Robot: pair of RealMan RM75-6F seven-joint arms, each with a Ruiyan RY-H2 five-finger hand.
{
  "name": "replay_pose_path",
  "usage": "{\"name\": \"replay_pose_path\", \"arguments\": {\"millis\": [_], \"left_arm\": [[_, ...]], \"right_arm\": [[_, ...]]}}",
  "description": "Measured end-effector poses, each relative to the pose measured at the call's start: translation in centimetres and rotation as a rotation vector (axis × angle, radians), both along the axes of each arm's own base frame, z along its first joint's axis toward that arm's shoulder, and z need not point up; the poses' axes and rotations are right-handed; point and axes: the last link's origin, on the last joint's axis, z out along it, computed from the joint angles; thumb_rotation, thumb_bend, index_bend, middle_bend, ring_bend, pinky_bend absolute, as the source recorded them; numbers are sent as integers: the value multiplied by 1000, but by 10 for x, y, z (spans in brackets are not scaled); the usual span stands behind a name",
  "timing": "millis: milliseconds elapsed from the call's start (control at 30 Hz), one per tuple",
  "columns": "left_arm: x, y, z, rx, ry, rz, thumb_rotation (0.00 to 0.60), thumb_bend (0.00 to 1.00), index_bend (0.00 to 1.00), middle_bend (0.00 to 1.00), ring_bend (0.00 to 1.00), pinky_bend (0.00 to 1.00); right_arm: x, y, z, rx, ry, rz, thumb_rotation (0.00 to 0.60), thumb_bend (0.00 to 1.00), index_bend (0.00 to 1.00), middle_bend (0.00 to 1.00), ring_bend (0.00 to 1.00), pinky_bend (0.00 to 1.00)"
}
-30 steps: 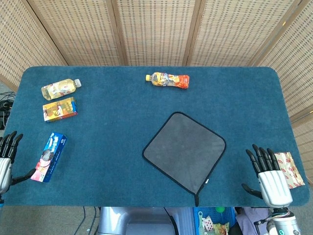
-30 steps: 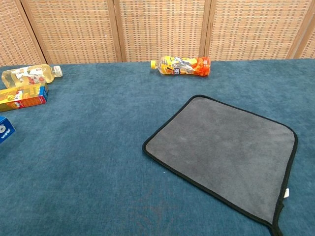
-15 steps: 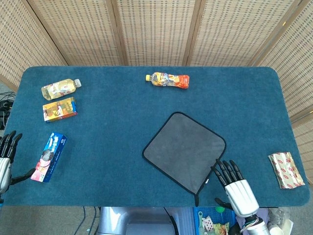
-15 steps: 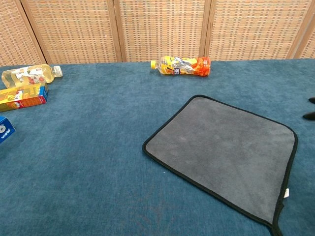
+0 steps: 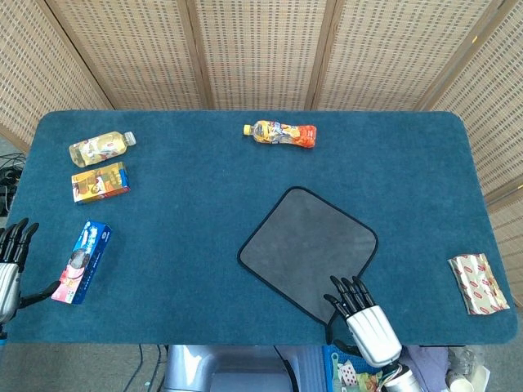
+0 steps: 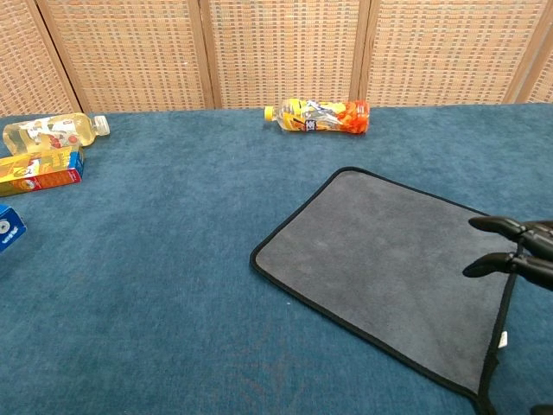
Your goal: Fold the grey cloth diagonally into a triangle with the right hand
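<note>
Blue felt covers the big table (image 5: pixel 204 245), and woven cane screens (image 5: pixel 261 49) stand behind it like a wall. That is most of the room that shows.

Next in size is the grey cloth (image 5: pixel 306 251). It lies flat on the table, turned like a diamond, with a black edge all round. No corner is lifted and no fold is made, so I think the job has hardly begun. All of the folding is still to do.

Now the right hand (image 5: pixel 359 314). It is at the cloth's near corner, with its dark fingertips (image 5: pixel 347 287) over the cloth's edge. Its fingers are spread apart and it holds nothing. I cannot tell if it touches the cloth. It will likely need to pinch that corner and carry it over to the far corner.

Far to the left of the cloth, at the table's edge, the left hand (image 5: pixel 10 265) waits with its fingers apart and nothing in it.

Smaller things lie away from the cloth. An orange bottle (image 5: pixel 280 134) is beyond it. A yellow bottle (image 5: pixel 101 148), a yellow box (image 5: pixel 100 182) and a blue box (image 5: pixel 82 261) are off to its left. A little packet (image 5: pixel 478 283) is to its right.
</note>
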Motion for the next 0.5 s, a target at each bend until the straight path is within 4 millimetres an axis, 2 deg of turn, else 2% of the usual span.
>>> {"name": "replay_pose_path", "arguments": {"millis": [500], "left_arm": [[0,0,-2,-4,6,-1,600,147,0,0,0,0]], "right_arm": [[-8,-12,-31,50,7,-58,600,107,200,0,0,0]]}}
